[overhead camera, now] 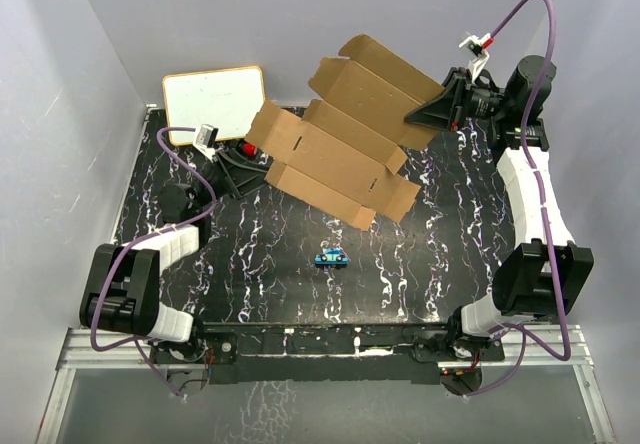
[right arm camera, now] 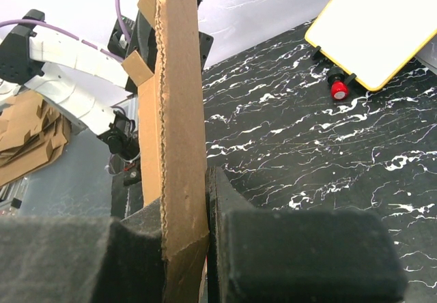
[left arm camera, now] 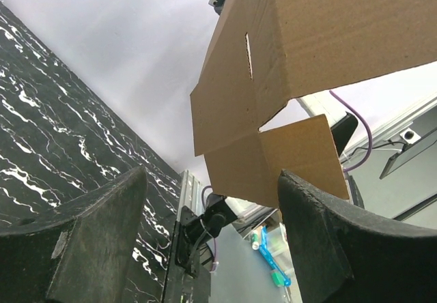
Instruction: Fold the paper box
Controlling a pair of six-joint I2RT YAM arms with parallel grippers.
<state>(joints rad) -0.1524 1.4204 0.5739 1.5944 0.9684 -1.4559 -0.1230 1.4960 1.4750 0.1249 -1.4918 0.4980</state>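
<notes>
The paper box (overhead camera: 340,134) is a flat brown die-cut sheet with flaps, held tilted in the air over the back of the table. My right gripper (overhead camera: 425,116) is shut on its right edge. In the right wrist view the cardboard edge (right arm camera: 177,112) stands pinched between the two pads of that gripper (right arm camera: 198,207). My left gripper (overhead camera: 240,169) is open, low under the sheet's left end. In the left wrist view the sheet (left arm camera: 307,50) hangs above and beyond the left gripper (left arm camera: 212,180), and nothing lies between its fingers (left arm camera: 102,235).
A white board with a tan frame (overhead camera: 213,102) leans at the back left, with a red knob (overhead camera: 247,150) beside it. A small blue object (overhead camera: 330,257) lies mid-table on the black marbled top (overhead camera: 420,254). Grey walls close in three sides.
</notes>
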